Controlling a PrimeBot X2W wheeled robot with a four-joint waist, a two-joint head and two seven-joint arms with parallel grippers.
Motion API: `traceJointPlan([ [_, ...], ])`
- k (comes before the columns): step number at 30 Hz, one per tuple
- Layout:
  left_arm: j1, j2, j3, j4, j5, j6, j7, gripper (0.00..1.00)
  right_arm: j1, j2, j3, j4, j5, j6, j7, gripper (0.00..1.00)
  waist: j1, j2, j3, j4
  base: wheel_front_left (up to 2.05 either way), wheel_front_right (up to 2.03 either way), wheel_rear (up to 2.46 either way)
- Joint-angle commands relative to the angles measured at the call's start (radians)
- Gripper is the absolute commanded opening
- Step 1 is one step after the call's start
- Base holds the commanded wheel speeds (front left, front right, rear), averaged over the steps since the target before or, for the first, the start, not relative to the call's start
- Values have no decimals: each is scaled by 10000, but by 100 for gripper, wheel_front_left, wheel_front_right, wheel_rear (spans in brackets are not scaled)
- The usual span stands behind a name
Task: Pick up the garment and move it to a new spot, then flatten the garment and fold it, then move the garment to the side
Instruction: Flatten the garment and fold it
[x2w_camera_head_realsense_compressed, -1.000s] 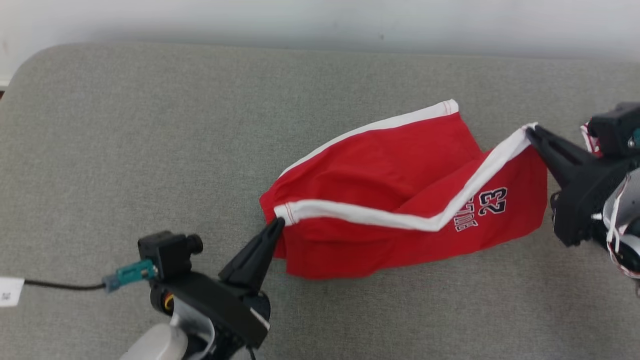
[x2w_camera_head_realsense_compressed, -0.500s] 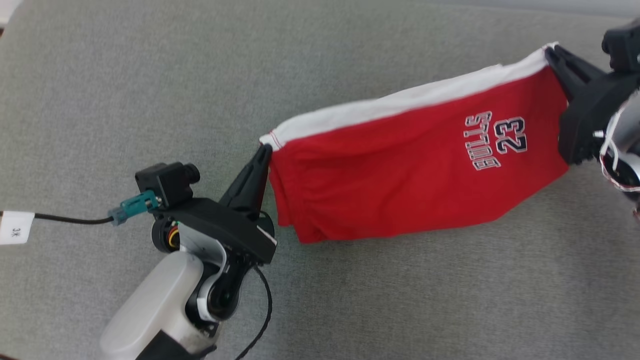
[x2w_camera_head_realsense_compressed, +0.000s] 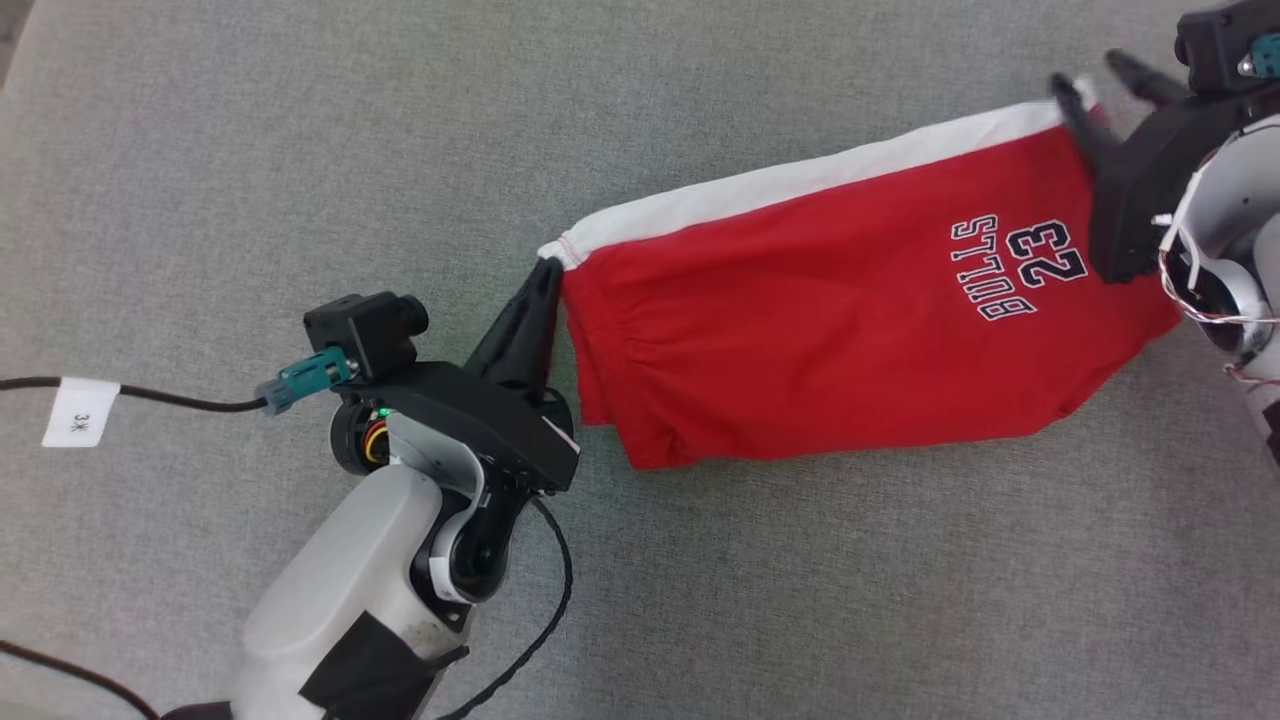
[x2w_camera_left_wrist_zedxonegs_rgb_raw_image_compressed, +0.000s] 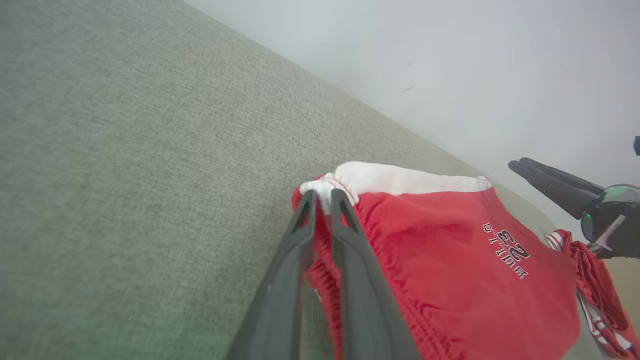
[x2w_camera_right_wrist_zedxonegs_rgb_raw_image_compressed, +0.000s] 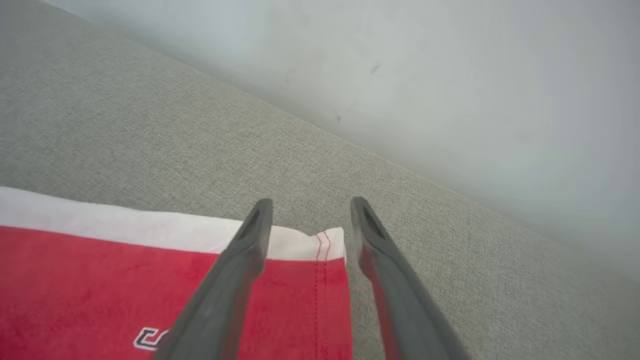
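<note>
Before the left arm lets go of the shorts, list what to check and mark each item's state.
1. Left fingers shut on the waistband corner: ok.
2. Right fingers open, astride the hem corner: ok.
3. Shorts lying spread on the grey cushion: ok.
4. Fabric smooth: not ok, gathered near the waistband.
5. Lower layer lined up under the top: cannot tell.
6. Other red garment clear of the shorts: cannot tell.
</note>
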Motion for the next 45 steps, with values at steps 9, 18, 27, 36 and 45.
traceJointPlan([
  [9,342,560,-259,-73,1118,-252,-945,100,153,-22,29,610,672,1,425,100,-1,-2,-740,-92,0,0,0],
  [18,2157,1539,299,-2131,3623,369,-1265,100,1117,-255,-937,917,1362,1,2187,100,-1,-2,-1531,-49,0,0,0],
  [27,3832,1908,717,-2494,4763,535,-1271,100,1812,28,-2001,1033,1265,1,3332,100,-1,-2,-1465,334,0,0,0],
  [36,4707,2169,1113,-2651,4596,711,-1273,100,2027,159,-2733,1007,719,1,4153,100,-1,-2,-1190,737,0,0,0],
  [45,4848,1983,924,-2816,4579,669,-1247,100,2283,693,-3289,1304,137,4,5211,100,-1,-2,-887,1073,0,0,0],
])
